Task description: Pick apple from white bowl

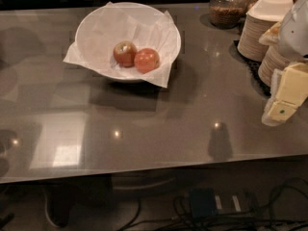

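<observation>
The apple [147,60] lay ungrasped in the bowl [120,76] beside a darker apple [124,53], the gripper [285,100] well right of the bowl, fully open.

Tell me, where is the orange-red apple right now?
In the camera view, the apple lies inside the white bowl, upper left of centre, right beside the darker apple. The end effector hangs far off at the right edge.

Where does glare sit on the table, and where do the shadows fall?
Camera view: glints and a pale square reflection on the glossy table; the white bowl casts a dark shadow in front and rightward; the apple is evenly lit; the gripper, at the right edge, is bright.
</observation>
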Motion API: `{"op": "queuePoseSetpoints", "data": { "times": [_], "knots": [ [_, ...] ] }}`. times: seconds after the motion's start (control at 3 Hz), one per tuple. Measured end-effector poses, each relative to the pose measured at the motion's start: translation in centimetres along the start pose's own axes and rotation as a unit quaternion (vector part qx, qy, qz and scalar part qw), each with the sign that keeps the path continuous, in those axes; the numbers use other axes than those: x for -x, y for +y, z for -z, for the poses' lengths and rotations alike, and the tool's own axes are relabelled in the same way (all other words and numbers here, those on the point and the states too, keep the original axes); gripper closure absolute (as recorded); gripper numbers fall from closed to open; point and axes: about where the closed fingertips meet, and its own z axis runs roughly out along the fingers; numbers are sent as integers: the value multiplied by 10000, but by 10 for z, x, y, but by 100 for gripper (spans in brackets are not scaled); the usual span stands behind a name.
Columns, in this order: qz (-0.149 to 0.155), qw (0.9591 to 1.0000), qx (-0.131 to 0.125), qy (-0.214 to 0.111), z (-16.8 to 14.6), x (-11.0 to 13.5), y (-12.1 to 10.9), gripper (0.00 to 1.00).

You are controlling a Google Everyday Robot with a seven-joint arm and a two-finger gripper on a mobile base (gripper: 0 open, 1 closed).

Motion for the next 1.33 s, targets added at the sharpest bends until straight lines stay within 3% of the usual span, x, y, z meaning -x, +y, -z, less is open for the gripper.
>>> {"op": "queuePoseSetpoints", "data": {
  "times": [0.33, 0.67, 1.33],
  "knots": [
    [0, 10000, 0, -1, 0, 0, 0, 0],
    [5, 9997, -76, -251, -3, 11, -7, 0],
    [-106, 9942, -439, -979, -26, 70, -59, 0]
  ]
}}
